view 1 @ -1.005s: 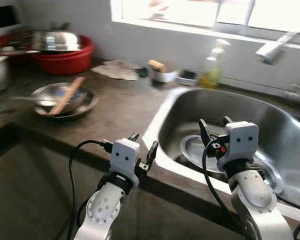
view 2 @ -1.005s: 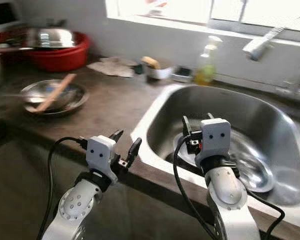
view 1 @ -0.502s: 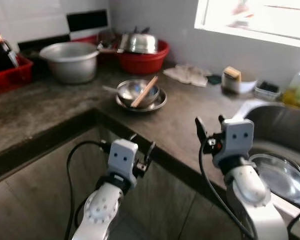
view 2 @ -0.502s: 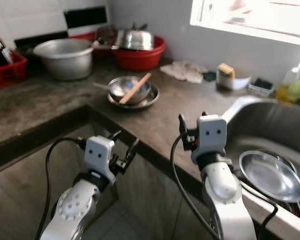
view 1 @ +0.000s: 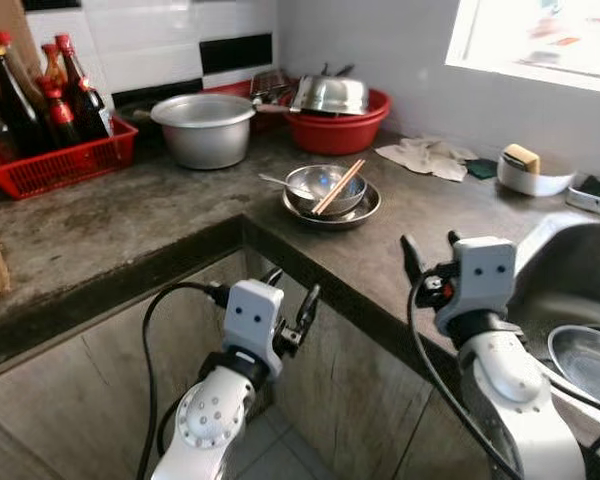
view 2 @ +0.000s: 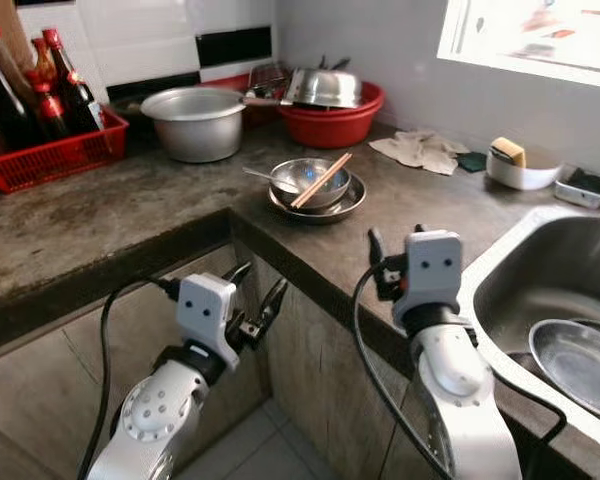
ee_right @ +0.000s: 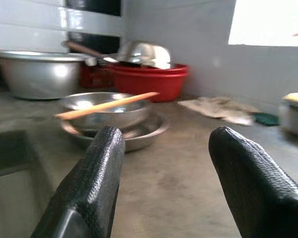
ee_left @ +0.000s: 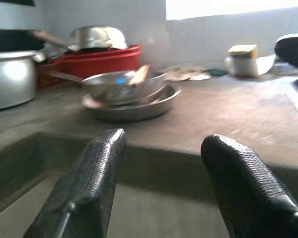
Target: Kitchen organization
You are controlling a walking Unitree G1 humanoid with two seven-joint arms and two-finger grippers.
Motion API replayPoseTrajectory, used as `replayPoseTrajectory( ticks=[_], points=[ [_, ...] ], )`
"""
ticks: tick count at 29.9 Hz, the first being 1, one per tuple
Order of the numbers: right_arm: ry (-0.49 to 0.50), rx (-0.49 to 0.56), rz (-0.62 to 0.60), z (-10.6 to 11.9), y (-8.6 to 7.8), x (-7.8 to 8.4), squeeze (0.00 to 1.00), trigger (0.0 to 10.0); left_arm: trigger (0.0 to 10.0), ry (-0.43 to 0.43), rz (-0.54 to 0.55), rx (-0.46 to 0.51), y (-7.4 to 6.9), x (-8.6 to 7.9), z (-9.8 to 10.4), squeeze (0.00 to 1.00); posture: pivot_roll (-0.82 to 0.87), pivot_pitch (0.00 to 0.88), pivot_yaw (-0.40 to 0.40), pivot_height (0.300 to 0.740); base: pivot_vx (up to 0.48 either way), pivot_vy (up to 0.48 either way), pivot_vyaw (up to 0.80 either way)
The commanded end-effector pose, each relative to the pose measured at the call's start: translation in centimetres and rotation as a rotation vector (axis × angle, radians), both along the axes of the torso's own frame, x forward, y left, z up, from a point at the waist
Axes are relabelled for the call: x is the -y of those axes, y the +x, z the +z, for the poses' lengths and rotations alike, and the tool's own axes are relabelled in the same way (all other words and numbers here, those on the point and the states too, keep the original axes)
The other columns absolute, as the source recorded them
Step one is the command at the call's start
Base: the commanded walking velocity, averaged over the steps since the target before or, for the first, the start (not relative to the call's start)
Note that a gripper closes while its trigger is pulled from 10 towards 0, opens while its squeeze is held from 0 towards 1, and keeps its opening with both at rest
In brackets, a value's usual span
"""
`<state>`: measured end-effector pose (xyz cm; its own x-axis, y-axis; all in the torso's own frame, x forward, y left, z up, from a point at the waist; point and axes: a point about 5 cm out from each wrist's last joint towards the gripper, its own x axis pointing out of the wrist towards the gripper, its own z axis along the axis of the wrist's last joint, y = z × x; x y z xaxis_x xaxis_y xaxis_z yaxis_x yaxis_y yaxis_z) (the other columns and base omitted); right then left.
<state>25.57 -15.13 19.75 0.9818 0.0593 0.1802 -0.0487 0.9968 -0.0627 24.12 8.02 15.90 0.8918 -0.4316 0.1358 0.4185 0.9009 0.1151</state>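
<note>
The robot faces the inner corner of a dark stone counter point(view 1: 160, 210). The left gripper point(view 1: 288, 300) hangs in front of the counter's edge, about level with its top, fingers spread and empty. The right gripper point(view 1: 427, 258) is held above the counter near the sink point(view 2: 540, 270), fingers also spread with nothing between them.

Ahead of both grippers, near the corner, a steel bowl point(view 1: 325, 190) sits in a shallow steel plate point(view 1: 365, 208), with a pair of wooden chopsticks point(view 1: 338, 186) leaning across the bowl and a spoon point(view 1: 275, 182) poking out of it. Behind it stand a large metal pot point(view 1: 203, 130) and a red basin point(view 1: 340, 125) holding an upturned steel bowl. A red basket point(view 1: 60, 165) of dark bottles point(view 1: 20, 95) stands at the wall on the left. A crumpled rag point(view 1: 425, 157) lies under the window, with a white dish point(view 1: 530, 178) carrying a sponge point(view 1: 521, 157) beside it. A steel dish point(view 2: 575, 362) rests in the sink
</note>
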Motion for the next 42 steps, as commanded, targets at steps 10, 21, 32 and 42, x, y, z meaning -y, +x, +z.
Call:
replayPoseTrajectory(
  ticks=[10, 21, 32, 42],
  points=[
    [0.017, 0.003, 0.014, 0.3, 0.3, -0.6, 0.0, 10.0, 10.0, 0.014, 0.019, -0.009, 0.0, -0.6, -0.3, 0.0, 0.08, 0.0, -0.048, 0.74, 0.0, 0.144, 0.0],
    [0.035, -0.006, 0.023, 0.1, 0.3, -0.9, 0.0, 10.0, 10.0, 0.013, 0.004, 0.064, -0.4, -0.7, -0.1, 0.0, 0.08, 0.0, -0.05, 0.74, 0.0, 0.205, 0.0],
    [0.04, -0.054, 0.02, -1.0, -0.5, -1.4, 0.0, 10.0, 10.0, 0.024, -0.004, -0.019, 0.0, -0.5, -0.8, 0.0, 0.07, 0.0, -0.04, 0.74, 0.0, 0.381, -0.29],
    [0.032, -0.049, 0.03, -0.8, -0.1, -1.5, 0.0, 10.0, 10.0, 0.035, 0.002, -0.02, -0.1, -0.5, -0.9, 0.0, 0.08, 0.0, -0.043, 0.74, 0.0, 0.0, 0.0]
  ],
)
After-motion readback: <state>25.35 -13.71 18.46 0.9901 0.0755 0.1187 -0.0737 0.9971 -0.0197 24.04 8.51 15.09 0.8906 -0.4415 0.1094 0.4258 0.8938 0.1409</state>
